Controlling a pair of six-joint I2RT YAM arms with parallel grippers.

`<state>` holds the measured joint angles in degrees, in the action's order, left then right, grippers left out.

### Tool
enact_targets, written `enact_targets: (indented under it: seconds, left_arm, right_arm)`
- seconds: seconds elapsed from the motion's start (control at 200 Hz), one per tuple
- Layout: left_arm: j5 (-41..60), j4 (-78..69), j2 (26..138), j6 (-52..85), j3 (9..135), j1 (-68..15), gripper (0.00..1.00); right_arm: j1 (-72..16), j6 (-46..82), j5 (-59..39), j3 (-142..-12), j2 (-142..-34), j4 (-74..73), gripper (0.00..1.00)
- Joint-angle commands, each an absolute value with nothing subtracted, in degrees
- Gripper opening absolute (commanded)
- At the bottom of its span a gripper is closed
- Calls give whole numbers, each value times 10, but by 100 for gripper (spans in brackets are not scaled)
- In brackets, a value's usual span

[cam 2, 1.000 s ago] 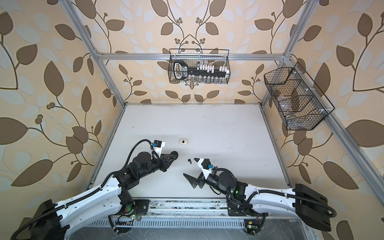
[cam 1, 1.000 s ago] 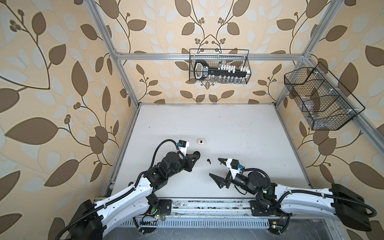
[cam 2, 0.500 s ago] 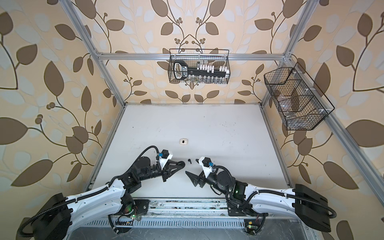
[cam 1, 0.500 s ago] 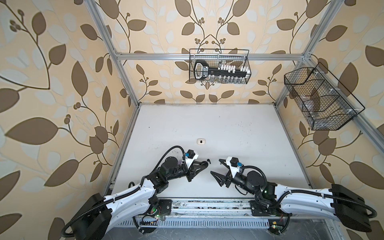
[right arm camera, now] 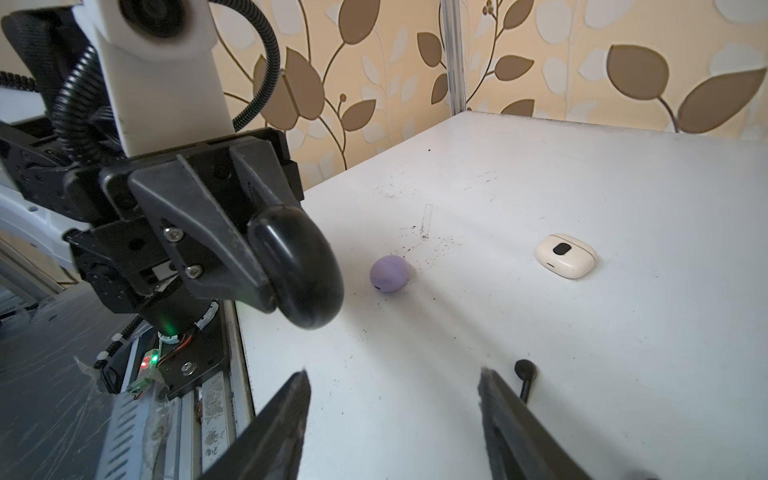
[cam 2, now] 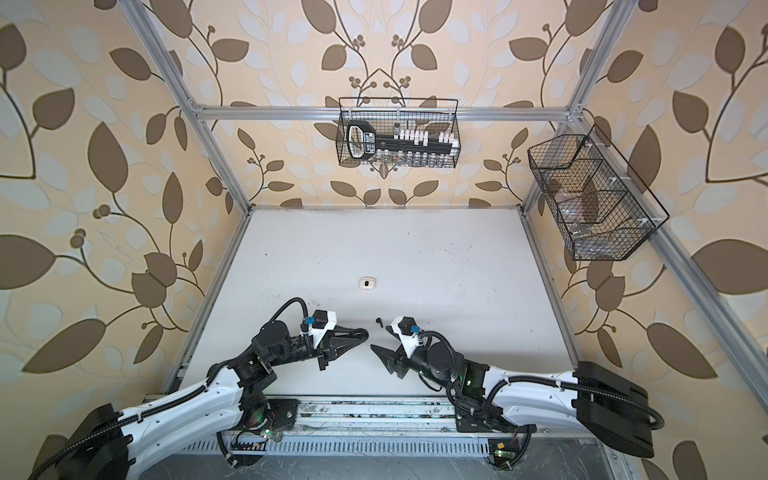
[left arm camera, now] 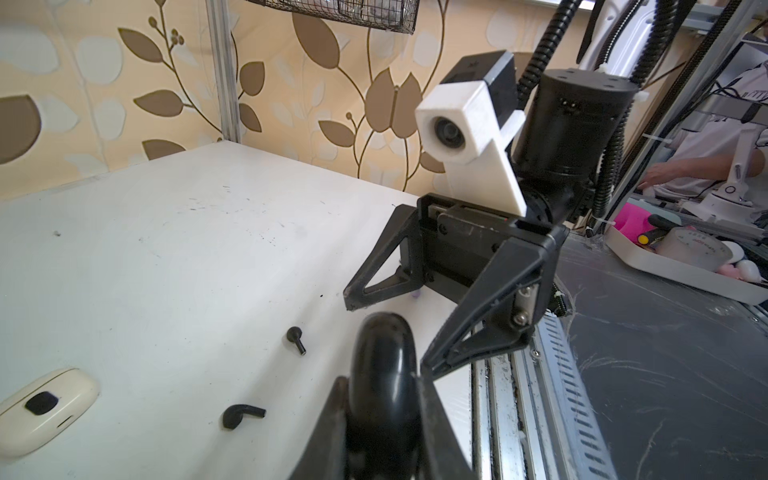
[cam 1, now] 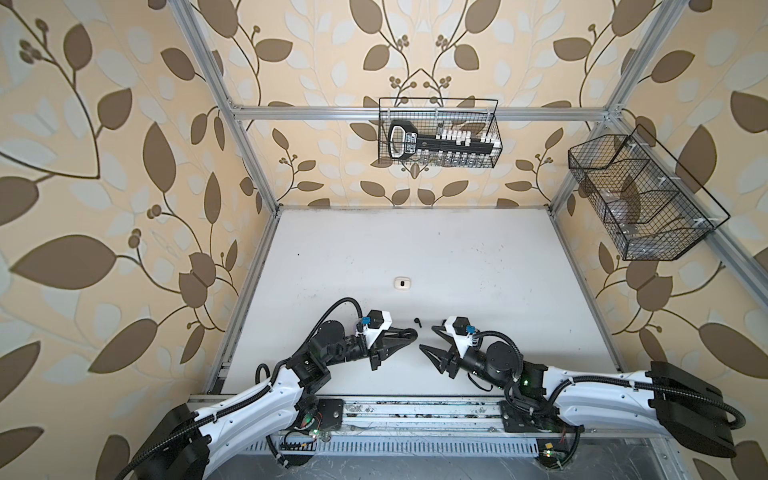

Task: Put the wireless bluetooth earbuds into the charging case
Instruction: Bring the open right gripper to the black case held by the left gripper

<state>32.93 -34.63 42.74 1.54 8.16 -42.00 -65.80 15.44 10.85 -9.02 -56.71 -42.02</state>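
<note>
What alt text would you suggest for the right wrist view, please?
The left gripper holds a black case above a white table, facing the open right gripper. On the table lie a lavender case, a white case and a black earbud.

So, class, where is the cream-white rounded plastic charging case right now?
The cream-white charging case lies centrally in both top views, farther back than the small black stemmed earbud.

The scuffed white flat worktop carries a cream rounded plastic charging case with a black oval mark, lying flat near the middle. A lavender egg-shaped plastic case sits well apart from it, nearer the front edge. One tiny black stemmed earbud and a second black earbud lie loose, near each other without touching.
</note>
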Motion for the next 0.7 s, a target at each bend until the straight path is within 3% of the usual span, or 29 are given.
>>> enact_targets:
  seconds: [0.0, 0.41, 0.695]
  left_arm:
    - [353, -378, 423, 2, 78, -423, 0]
    - [411, -380, 466, -18, 96, -426, 0]
    - [426, -376, 462, -20, 98, -432, 0]
  right_arm:
    - [-664, 153, 90, -110, -565, -440, 64]
    - [-664, 138, 83, -123, -545, -429, 61]
    - [-658, 133, 87, -142, -586, -438, 57]
